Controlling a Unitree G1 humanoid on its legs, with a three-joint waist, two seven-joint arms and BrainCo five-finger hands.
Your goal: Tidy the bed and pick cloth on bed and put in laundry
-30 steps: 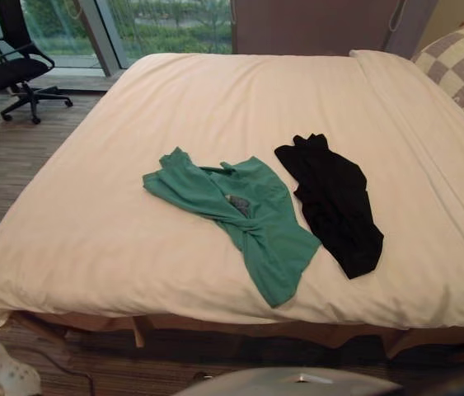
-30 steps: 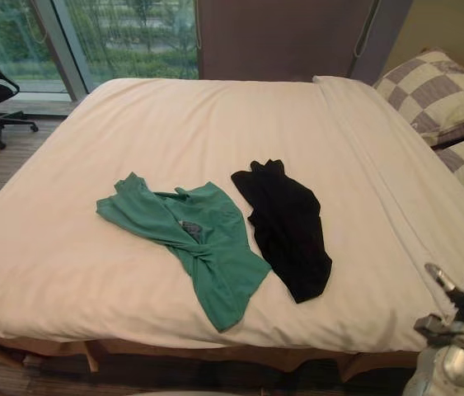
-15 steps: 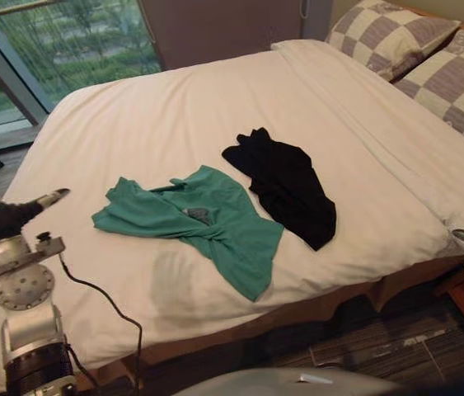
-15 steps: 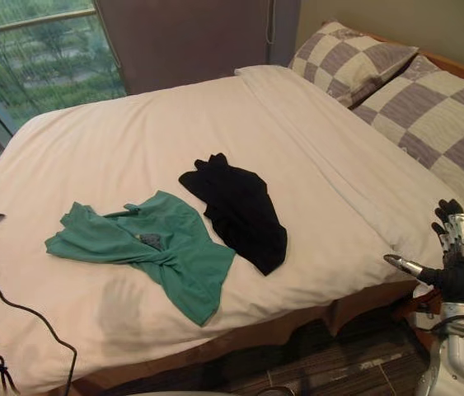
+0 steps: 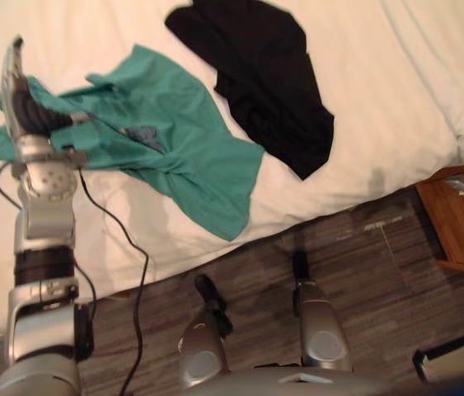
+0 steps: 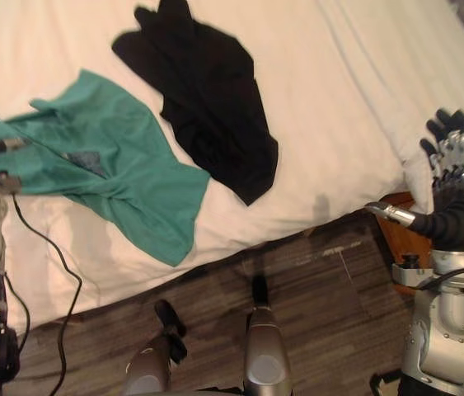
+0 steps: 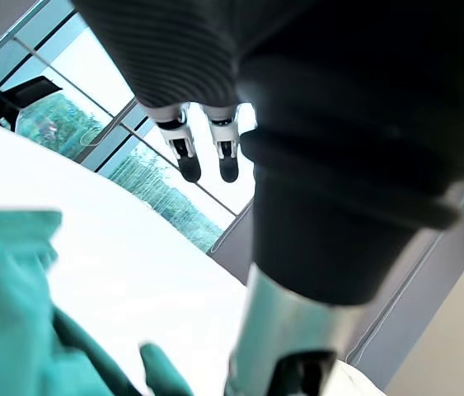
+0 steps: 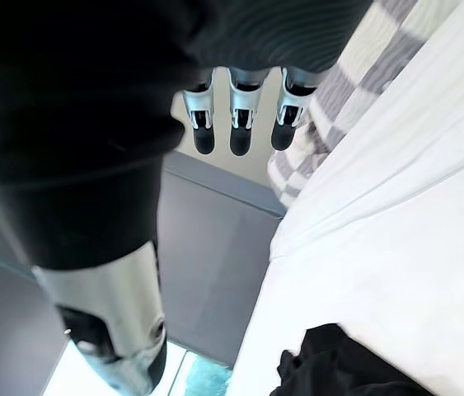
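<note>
On the white bedsheet [image 5: 363,74] the green cloth [image 5: 166,140] lies beside the black cloth [image 5: 269,82], both unheld; the left hand [image 5: 25,103], fingers straight, hangs over the green one, the right hand [image 6: 450,177] likewise slack and empty, so a deep grab could bunch the bedsheet too.

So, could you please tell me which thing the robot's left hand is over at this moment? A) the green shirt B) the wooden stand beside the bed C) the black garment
A: the left hand is over one end of the green shirt on the bed, with green cloth showing on both sides of it, while the black garment lies well away from that hand.
</note>
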